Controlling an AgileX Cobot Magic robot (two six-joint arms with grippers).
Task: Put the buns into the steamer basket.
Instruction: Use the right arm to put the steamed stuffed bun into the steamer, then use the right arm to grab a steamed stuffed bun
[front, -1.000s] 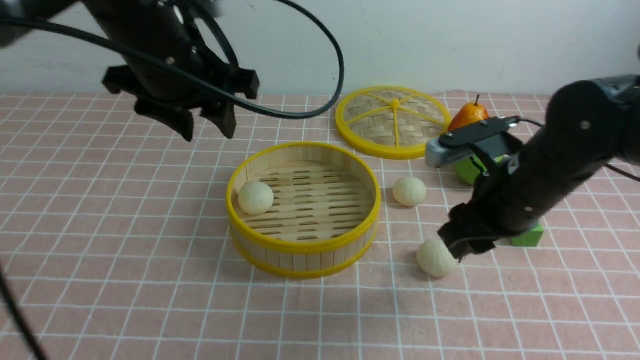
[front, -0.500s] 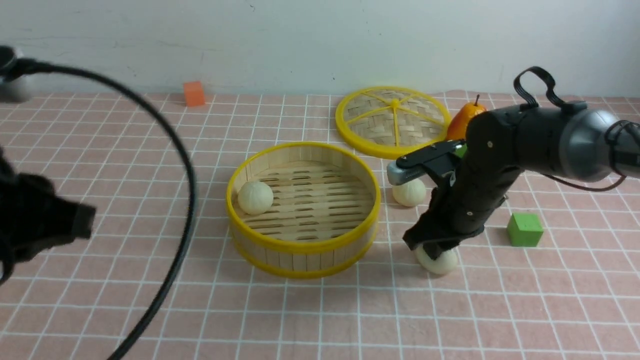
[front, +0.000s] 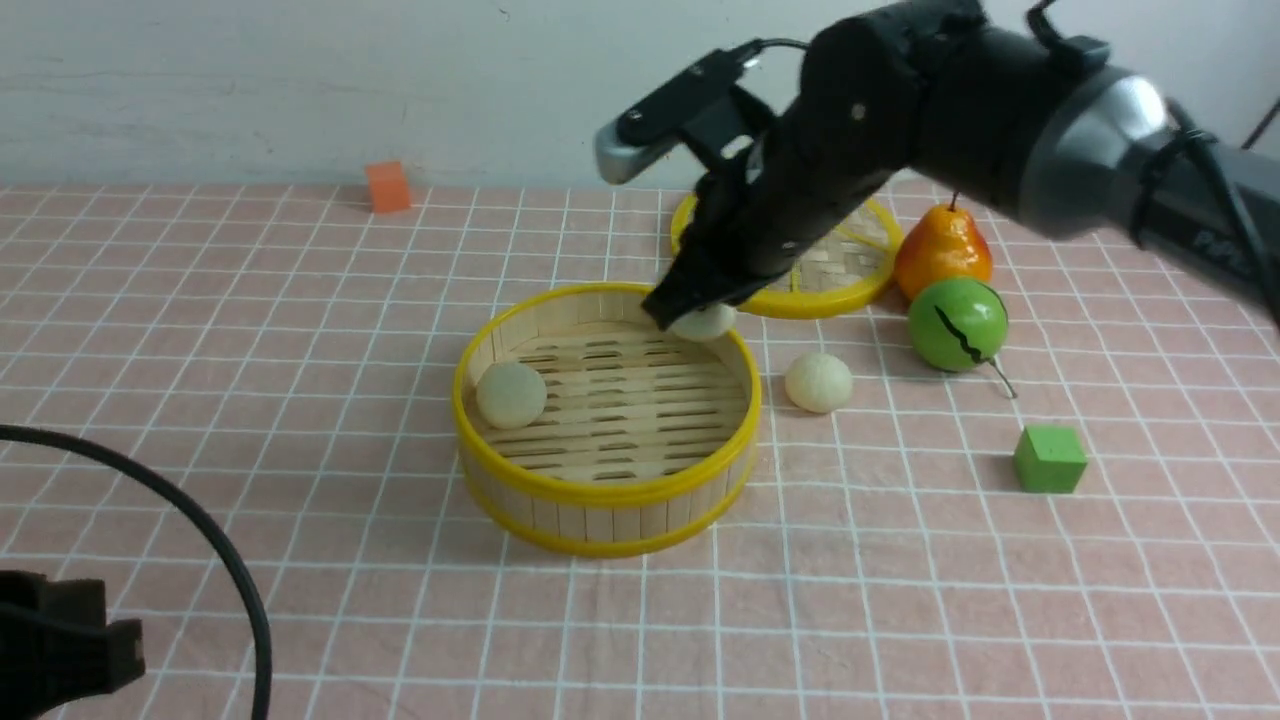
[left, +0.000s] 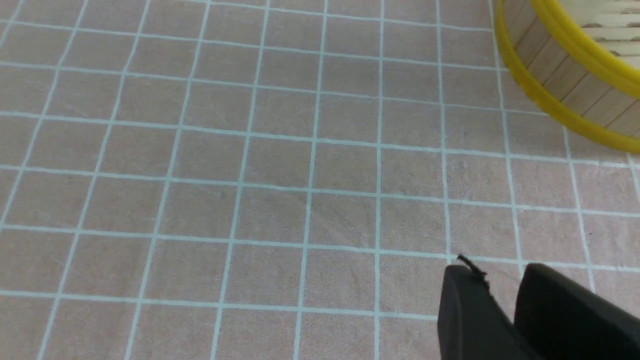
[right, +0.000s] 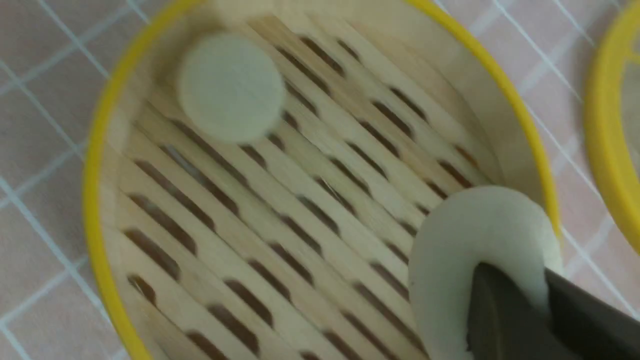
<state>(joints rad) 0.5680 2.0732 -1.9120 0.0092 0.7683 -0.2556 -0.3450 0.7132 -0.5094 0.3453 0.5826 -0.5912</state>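
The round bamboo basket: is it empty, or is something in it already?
Not empty: one bun sits on its slatted floor.

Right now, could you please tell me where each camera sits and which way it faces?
Front view: between the two arms, looking forward over the basket, lid and fruit; both arms show.
Left wrist view: on the left wrist, looking onto the tiled surface and part of the basket; the left gripper's tips show.
Right wrist view: on the right wrist, looking down into the basket; the right gripper's tips show, pinching a bun.
The two wrist views share the basket.
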